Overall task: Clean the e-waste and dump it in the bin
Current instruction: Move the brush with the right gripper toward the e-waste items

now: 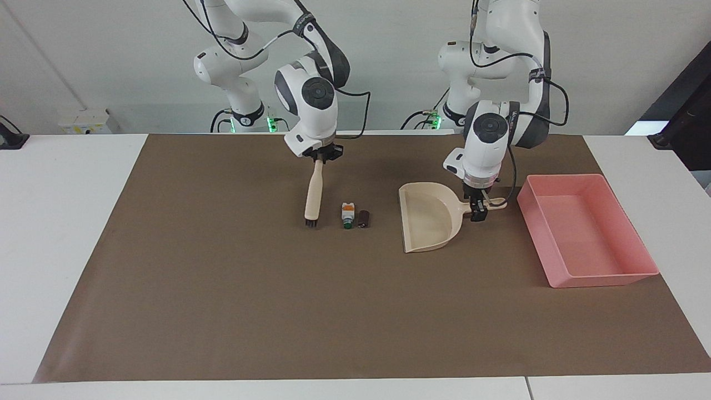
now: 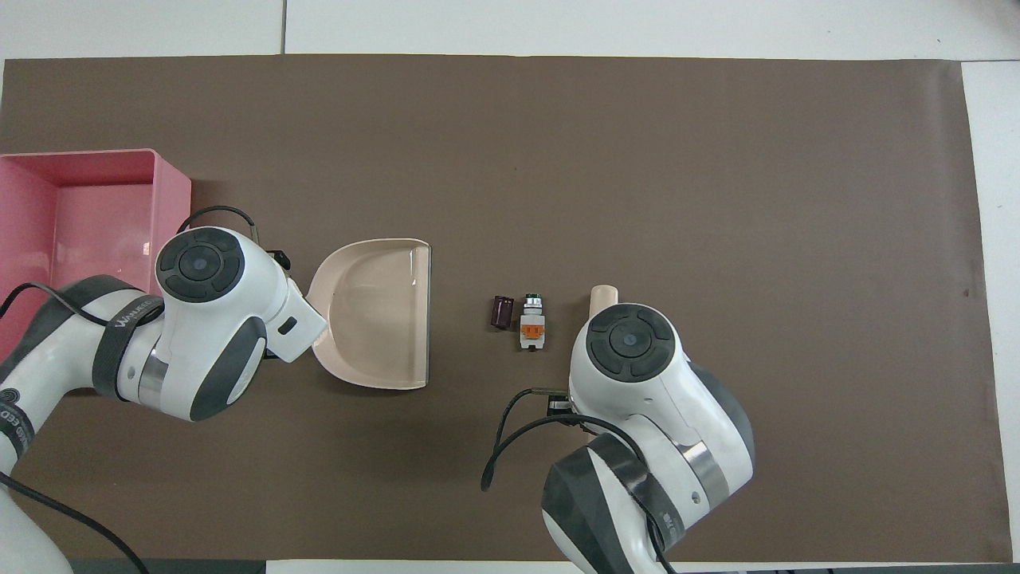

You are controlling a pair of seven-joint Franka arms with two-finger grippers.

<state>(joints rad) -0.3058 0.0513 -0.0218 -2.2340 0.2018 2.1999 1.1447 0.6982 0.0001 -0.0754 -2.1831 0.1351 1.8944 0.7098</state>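
Note:
The e-waste lies mid-mat: a white block with an orange patch and green tip [image 1: 348,214] [image 2: 531,324] and, touching beside it, a dark stubby cylinder [image 1: 364,218] [image 2: 501,312]. My right gripper [image 1: 319,156] is shut on the handle of a beige brush [image 1: 314,191], whose bristles hang at mat level just beside the white block, toward the right arm's end. My left gripper [image 1: 477,211] is open at the handle of the beige dustpan [image 1: 427,222] [image 2: 374,323], which rests on the mat with its mouth facing the e-waste. The pink bin [image 1: 602,276] [image 2: 96,155] stands empty.
A brown mat [image 1: 278,305] covers most of the white table. The bin stands beside the dustpan at the left arm's end of the mat. In the overhead view both wrists hide their grippers; only the brush tip [image 2: 603,293] shows.

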